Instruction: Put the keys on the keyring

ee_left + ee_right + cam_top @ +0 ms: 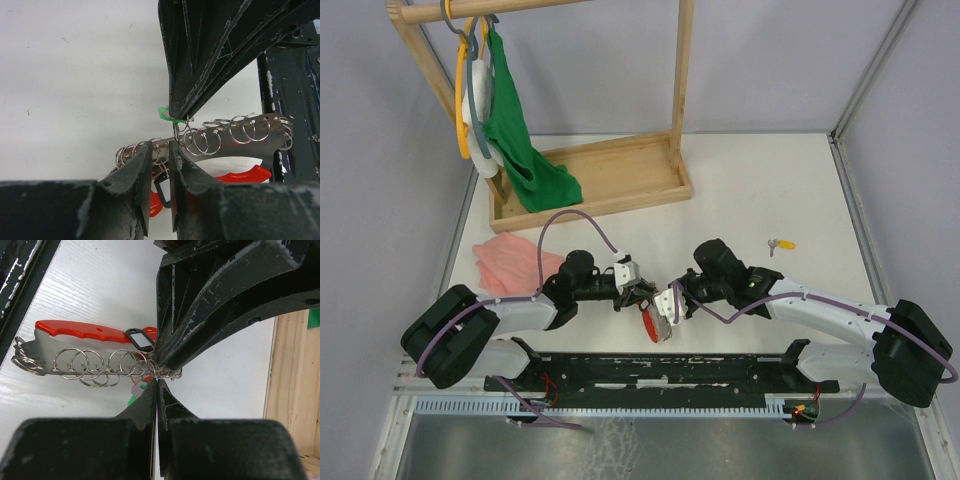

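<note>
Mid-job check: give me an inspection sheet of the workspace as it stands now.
Surface: white table, no spills seen.
Job's things: keyring with red handle hanging from the right gripper; green key at its rings; yellow key loose on the table, beyond the right arm.
Clutter: pink cloth beside the left arm.
Grippers: left gripper part open at the keyring; right gripper shut on the green key.
Cables: purple cable loops above the left arm, apart from the keyring.
Surroundings: wooden rack with green cloth at the back.
</note>
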Robot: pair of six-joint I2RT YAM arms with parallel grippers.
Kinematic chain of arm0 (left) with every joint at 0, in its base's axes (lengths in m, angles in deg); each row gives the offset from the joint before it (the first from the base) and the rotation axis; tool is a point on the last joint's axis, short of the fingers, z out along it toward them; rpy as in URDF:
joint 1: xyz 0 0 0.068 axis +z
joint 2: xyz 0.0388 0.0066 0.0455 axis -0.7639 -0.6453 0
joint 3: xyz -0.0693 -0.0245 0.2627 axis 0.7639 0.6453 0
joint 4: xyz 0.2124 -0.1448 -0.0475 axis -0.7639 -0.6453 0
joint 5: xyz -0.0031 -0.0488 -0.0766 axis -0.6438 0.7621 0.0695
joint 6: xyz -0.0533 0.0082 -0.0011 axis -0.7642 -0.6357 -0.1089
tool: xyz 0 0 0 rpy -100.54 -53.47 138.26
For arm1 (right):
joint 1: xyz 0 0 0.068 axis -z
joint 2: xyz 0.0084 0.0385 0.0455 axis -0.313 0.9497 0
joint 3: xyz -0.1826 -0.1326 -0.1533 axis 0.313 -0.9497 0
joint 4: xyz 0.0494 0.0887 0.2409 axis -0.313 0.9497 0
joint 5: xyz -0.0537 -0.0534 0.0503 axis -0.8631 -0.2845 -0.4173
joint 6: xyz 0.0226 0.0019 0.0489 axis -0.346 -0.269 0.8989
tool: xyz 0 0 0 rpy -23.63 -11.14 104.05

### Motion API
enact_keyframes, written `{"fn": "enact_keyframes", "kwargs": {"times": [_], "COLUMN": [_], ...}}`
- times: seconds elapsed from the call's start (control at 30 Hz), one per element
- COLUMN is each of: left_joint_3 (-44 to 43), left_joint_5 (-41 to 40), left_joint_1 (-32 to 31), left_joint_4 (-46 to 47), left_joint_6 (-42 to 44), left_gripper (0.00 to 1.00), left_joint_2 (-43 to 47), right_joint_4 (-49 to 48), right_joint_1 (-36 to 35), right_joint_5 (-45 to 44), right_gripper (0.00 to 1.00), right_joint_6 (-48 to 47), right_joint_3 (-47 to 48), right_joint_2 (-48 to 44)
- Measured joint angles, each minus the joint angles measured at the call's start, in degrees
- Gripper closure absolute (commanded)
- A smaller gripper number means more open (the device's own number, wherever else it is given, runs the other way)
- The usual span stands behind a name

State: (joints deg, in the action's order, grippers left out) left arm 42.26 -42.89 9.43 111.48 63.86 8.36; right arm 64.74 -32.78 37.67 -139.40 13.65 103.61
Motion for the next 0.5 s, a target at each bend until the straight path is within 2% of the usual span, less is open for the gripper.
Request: {"fn": "enact_keyframes", "kwargs": {"times": [0.5], "left_joint_3": [0.8], "left_joint_5": [-4.2], "left_joint_1": [-0.2], "left_joint_4": [-0.1], "left_joint_6": [-7.8], "left_gripper": [0.72], "left_joint_2": [6.8], "right_joint_4": [0.0], "right_joint_1": [0.0], "right_joint_5": [-1.3], "right_gripper": [0.99], "right_joint_6": [0.0], "right_joint_3": [0.0], "right_joint_2": [0.0]}}
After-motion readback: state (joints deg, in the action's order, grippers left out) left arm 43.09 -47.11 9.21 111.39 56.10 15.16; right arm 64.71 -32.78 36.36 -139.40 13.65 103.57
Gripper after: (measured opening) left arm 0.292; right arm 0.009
